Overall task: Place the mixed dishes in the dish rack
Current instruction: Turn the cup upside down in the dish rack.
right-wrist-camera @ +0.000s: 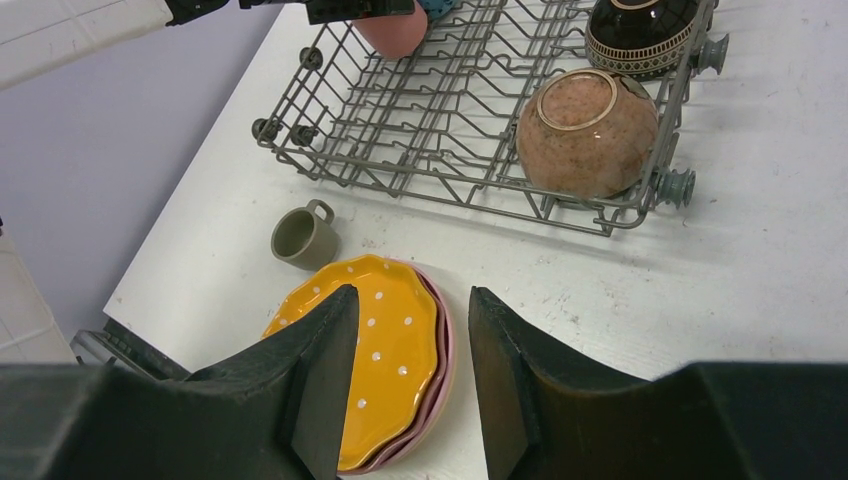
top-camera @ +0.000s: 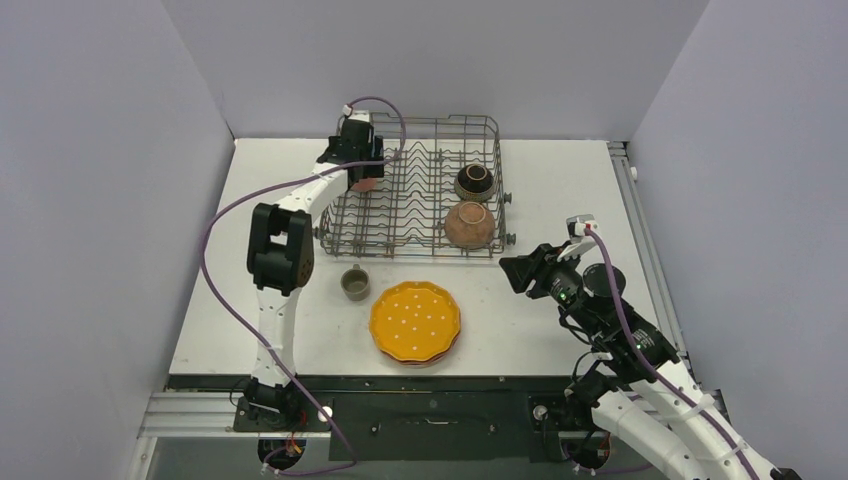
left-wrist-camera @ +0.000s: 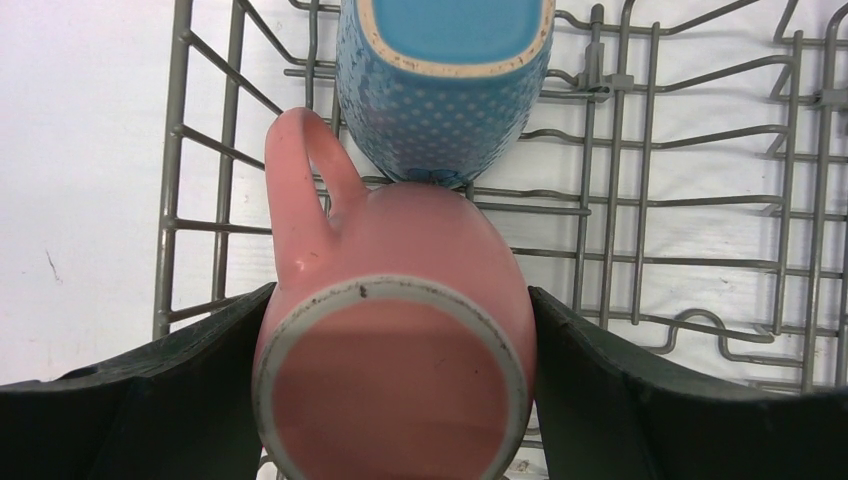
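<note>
Seen from above, the large rectangular grey metal wire dish rack (top-camera: 440,118) sits at the far middle of the white tabletop (top-camera: 560,180). The left arm reaches to the rack's far left corner, where the left gripper (top-camera: 362,170) holds a pink handled cup (top-camera: 368,184) just over the wires. At the rack's right end a dark brown bowl (top-camera: 474,181) lies at the far side and a terracotta bowl (top-camera: 468,224) nearer. A small grey-green cup (top-camera: 354,283) stands on the tabletop just near of the rack. To that cup's near right lies a scalloped orange-yellow white-dotted plate (top-camera: 415,320). The right gripper (top-camera: 515,272) hovers right of the plate, close to the rack's near right corner. In the left wrist view the pink cup's base faces the camera with its handle to the left. The dark fingers (left-wrist-camera: 180,390) press on both its sides, so this gripper is clamped on it. Just beyond stands a blue dotted mug (left-wrist-camera: 443,90) inside the rack, and whether the two touch cannot be told. In the right wrist view the right gripper's fingers stand apart with nothing between them. Below the gap the orange-yellow plate rests on stacked pink plates (right-wrist-camera: 440,370), with the grey-green cup at their far left and the terracotta bowl's base toward the camera.
</note>
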Controlling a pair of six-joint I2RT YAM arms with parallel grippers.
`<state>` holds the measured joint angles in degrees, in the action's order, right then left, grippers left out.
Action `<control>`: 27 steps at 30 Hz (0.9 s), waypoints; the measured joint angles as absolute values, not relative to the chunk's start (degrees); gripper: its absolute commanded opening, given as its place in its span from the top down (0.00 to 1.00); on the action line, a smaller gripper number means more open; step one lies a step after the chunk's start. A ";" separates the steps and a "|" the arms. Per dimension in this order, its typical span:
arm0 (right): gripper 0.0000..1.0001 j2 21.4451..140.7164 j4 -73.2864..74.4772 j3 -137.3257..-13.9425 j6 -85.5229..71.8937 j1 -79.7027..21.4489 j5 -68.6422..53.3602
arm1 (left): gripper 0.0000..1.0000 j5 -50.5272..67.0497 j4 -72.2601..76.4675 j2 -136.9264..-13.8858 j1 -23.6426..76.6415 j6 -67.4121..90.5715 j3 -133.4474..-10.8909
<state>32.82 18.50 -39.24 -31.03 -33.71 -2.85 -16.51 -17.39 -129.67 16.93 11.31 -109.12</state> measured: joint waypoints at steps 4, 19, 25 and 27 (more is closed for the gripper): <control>0.59 33.19 18.50 -39.24 -31.03 -33.71 -2.85 | 1.00 -16.53 -17.82 -130.93 16.93 11.29 -109.71; 0.59 33.23 18.50 -39.24 -30.83 -33.71 -2.85 | 0.52 -17.82 -19.38 -132.25 16.95 11.31 -111.33; 0.59 33.65 18.50 -39.24 -30.85 -33.71 -2.92 | 0.34 -18.09 -19.51 -132.25 16.95 11.31 -111.33; 0.59 33.69 18.52 -39.24 -30.85 -33.71 -2.92 | 0.32 -18.06 -19.51 -132.25 16.95 11.31 -111.28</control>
<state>33.69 18.52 -39.24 -30.85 -33.71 -2.92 -18.06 -19.51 -132.25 16.95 11.31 -111.28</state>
